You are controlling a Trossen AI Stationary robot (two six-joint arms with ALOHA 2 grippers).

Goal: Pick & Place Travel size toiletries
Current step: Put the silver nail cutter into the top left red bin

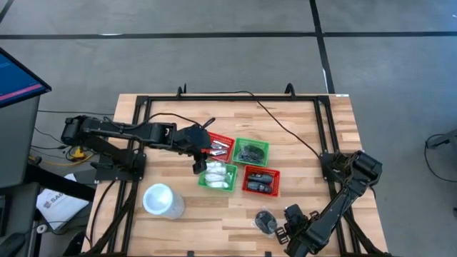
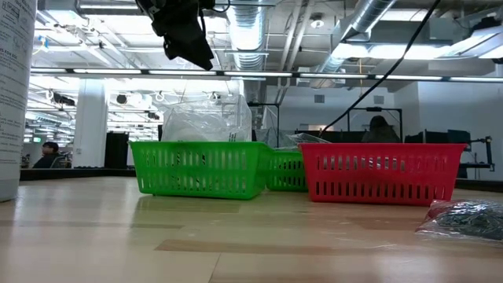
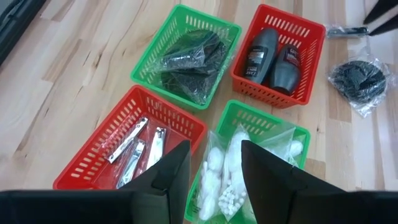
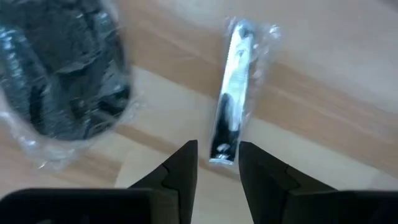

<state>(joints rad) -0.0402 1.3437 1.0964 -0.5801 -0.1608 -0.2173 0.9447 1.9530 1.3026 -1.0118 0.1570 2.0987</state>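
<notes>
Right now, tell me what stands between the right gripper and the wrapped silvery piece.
Nothing visible. The right gripper hovers open right over the wrapped silvery piece, bare table around it. The black bundle lies to one side.

Black bundle (image 4: pixel 62 74) blurred, cut off by the edge.

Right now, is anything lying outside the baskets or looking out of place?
Yes. Two items lie loose on the table, outside the baskets: a black bundle in clear wrap and a wrapped silvery nail clipper, right before the right gripper.
</notes>
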